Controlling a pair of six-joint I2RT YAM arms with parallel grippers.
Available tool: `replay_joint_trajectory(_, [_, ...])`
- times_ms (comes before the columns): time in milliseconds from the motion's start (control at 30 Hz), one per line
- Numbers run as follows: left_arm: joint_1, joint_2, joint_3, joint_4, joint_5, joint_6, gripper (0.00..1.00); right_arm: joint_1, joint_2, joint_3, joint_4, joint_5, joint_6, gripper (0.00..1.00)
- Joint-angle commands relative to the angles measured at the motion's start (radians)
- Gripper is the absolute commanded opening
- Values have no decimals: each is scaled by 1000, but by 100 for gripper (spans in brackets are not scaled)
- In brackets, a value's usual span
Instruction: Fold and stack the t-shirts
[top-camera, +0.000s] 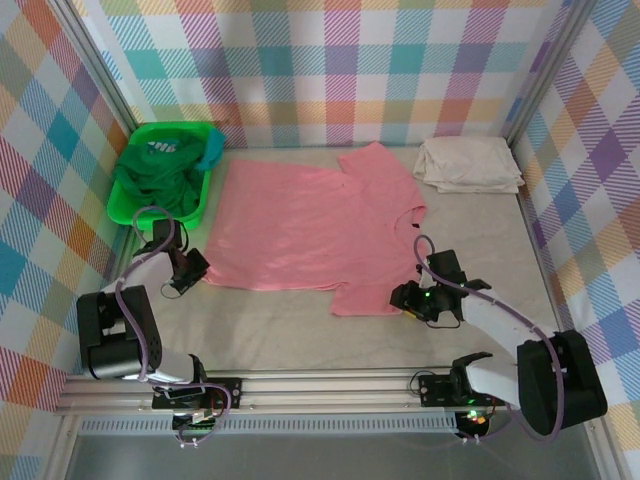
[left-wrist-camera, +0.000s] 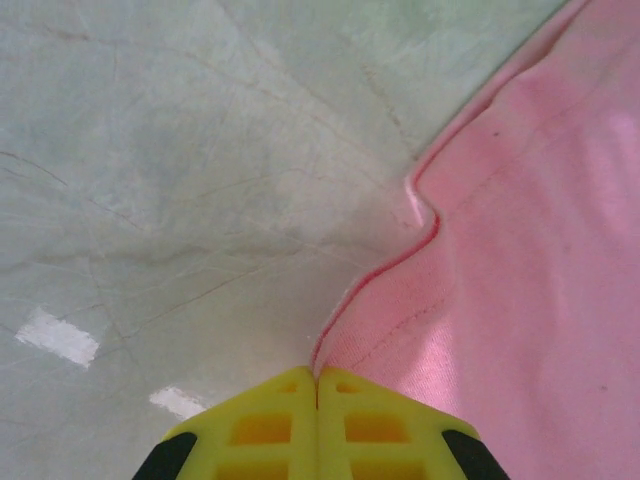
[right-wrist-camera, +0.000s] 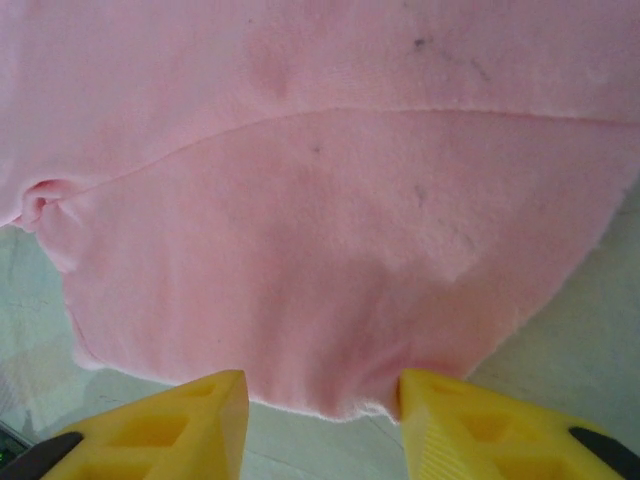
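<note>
**Thin pinch on L, no grip yet on R: fold at risk of skewing**

Far L, the green bin (top-camera: 125, 205) is holding the dark green shirts (top-camera: 160, 180), not yet folded. The left arm (top-camera: 120, 320) is reaching low over the worktop (top-camera: 300, 330), elbow bent. The left claw (left-wrist-camera: 318, 385) is sitting at the near-L hem corner of the pink shirt (top-camera: 300, 225). Its yellow tips are pressing together and seem to be nipping just the hem edge, which is running straight into them. That bite is looking v. shallow, so any quick lift or sideways tug is prob. going to pull the cloth free.

The pink shirt is lying spread flat mid-worktop, neck toward the R side.

The right arm (top-camera: 530, 360) is stretching in low from the R, wrist pointing L. The right claw (right-wrist-camera: 320, 405) is hanging part open w/ the sleeve edge lying between its tips, gripping nothing. Main risk: if L is lifting while R is not yet closed, the shirt is going to drag crooked and bunch up. If R is closing too near the edge, it may be catching only a sliver, or missing and scraping the worktop.

Far R at the back, the cream shirt (top-camera: 468, 163) is lying folded, waiting for the pink one to go on top.
</note>
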Motion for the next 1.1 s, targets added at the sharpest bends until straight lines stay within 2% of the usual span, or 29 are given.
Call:
replay_joint_trajectory(0, [8,-37,-12,-27,12,-6,0,-5,22,-8,56,-18,10,42])
replay_joint_trajectory(167, [8,-50,-12,-33,21,-10,0,-5,18,-19,58,11,13,45])
replay_joint_trajectory(200, [8,-53,-13,-33,22,-11,0,-5,16,-20,56,8,17,48])
replay_joint_trajectory(267, [7,-61,-17,-31,20,-12,0,-6,16,-16,31,28,36,60])
replay_joint_trajectory(400, [8,-76,-30,-29,22,-16,0,-1,-2,-48,0,71,70,58])
replay_joint_trajectory(533, [8,-88,-48,-15,27,-19,0,6,25,-37,34,69,71,44])
replay_joint_trajectory(667, [8,-120,-65,-6,37,-38,0,14,67,15,46,34,48,17])
replay_joint_trajectory(733, [8,-155,-65,-16,54,-43,0,14,45,37,17,21,42,9])
replay_joint_trajectory(867, [8,-240,-69,-68,61,-58,0,4,-97,49,-104,47,58,0])
replay_joint_trajectory(1067, [10,-376,-86,-150,108,-101,0,-34,-270,79,-271,-11,110,0])
